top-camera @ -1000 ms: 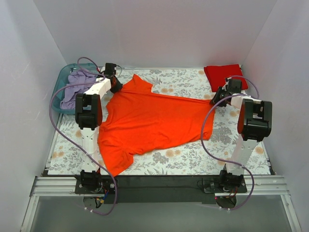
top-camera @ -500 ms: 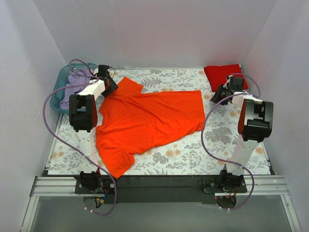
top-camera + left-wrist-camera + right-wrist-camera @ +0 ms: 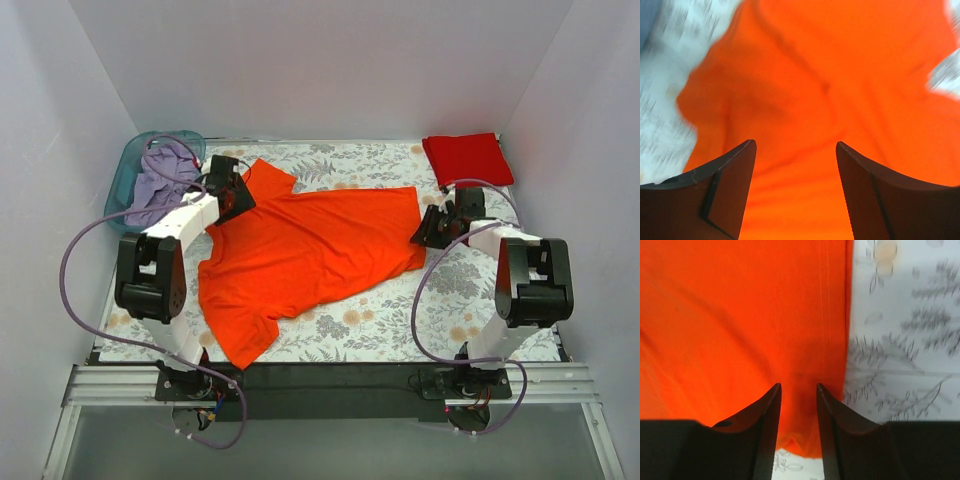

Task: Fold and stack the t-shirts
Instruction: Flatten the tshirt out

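Sprawling unfolded across the floral table [image 3: 400, 320], the orange t-shirt [image 3: 310, 255] is seen | right gripper [image 3: 798, 386] is held over its right hem, fingers narrowly parted, nothing between them | left gripper [image 3: 795, 145] is poised above its far left part, fingers wide apart | red t-shirt [image 3: 468, 158] is laid folded beyond its far right corner

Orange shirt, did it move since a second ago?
Yes. The orange shirt pulled back to the left: its right edge now lies farther from the folded red shirt in the far right corner.
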### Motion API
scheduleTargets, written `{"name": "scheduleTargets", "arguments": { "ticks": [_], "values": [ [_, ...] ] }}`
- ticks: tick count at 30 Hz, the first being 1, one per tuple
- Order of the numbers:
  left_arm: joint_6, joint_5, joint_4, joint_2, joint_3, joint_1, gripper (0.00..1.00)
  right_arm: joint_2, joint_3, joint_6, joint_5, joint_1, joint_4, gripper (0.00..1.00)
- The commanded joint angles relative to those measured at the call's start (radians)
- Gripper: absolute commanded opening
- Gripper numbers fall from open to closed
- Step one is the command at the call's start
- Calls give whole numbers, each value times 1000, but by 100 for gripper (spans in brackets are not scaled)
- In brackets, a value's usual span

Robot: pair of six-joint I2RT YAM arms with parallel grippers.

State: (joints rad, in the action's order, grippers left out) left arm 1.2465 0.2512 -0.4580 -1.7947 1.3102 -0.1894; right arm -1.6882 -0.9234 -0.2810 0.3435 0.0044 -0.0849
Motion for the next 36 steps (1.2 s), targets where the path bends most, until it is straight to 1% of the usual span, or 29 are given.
{"name": "scheduleTargets", "arguments": {
  "ticks": [1, 2, 3, 6, 7, 8, 10, 14, 18, 21, 25, 27, 29, 30, 33, 34, 36],
  "values": [
    [-2, 28, -34, 124, -141, -33, 65, 97, 78, 14, -7, -6, -24, 43],
    [-4, 23, -42, 155, -173, -45, 68, 138, 113, 11, -26, -6, -27, 44],
    [-4, 13, -48, 203, -236, -51, 68, 162, 135, 5, -37, -6, -33, 45],
    [5, -9, -62, 283, -327, -55, 69, 267, 216, -30, -63, -6, -38, 48],
    [8, -10, -65, 331, -379, -55, 69, 292, 231, -40, -64, -6, -38, 50],
    [13, -7, -70, 349, -406, -56, 69, 332, 250, -46, -60, -6, -38, 51],
    [28, -7, -70, 389, -469, -55, 69, 357, 288, -60, -51, -6, -38, 51],
    [54, -47, -58, 380, -516, -55, 69, 369, 345, -99, -21, -6, -21, 52],
    [60, -35, -51, 339, -517, -55, 69, 364, 388, -130, -23, -6, 49, 53],
    [54, -24, -56, 328, -514, -55, 69, 348, 382, -132, -29, -6, 56, 53],
    [53, -3, -62, 379, -491, -55, 69, 374, 345, -107, -40, -6, 53, 52],
    [39, 25, -54, 373, -454, -53, 69, 374, 295, -81, -38, -6, 51, 52],
    [33, 33, -54, 344, -419, -48, 68, 355, 253, -64, -50, 38, 45, 51],
    [28, 28, -56, 296, -387, -45, 69, 346, 215, -54, -55, 46, 47, 51],
    [30, 25, -53, 224, -324, -35, 68, 285, 141, -47, -64, 77, 45, 51],
    [28, 22, -53, 177, -310, -32, 68, 238, 126, -44, -64, 86, 45, 51],
    [28, 22, -50, 132, -287, -28, 68, 184, 95, -43, -55, 100, 48, 51]
  ]
}}
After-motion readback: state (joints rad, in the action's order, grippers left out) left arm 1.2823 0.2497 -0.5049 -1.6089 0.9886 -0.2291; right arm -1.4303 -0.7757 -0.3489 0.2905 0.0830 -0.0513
